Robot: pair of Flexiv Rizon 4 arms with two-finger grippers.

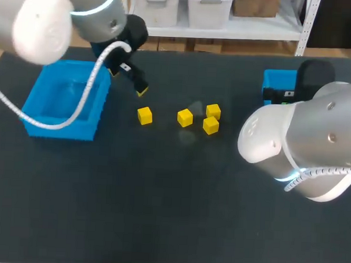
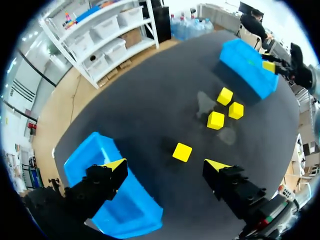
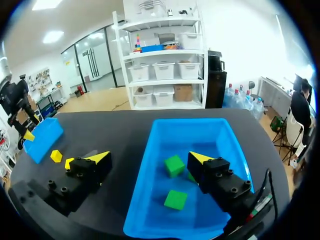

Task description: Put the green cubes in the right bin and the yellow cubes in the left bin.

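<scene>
Green cubes already in right bin. Four yellow cubes left on tabletop; left bin looks empty. Your left end effector and right end effector both released, grasping nothing.

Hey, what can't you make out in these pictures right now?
Head view: the right bin is mostly behind the right arm; its contents are hidden.
Right wrist view: a third green shape, maybe a cube, sits mostly behind a finger of the right gripper.
Left wrist view: the left bin floor is partly covered by the left gripper.
</scene>
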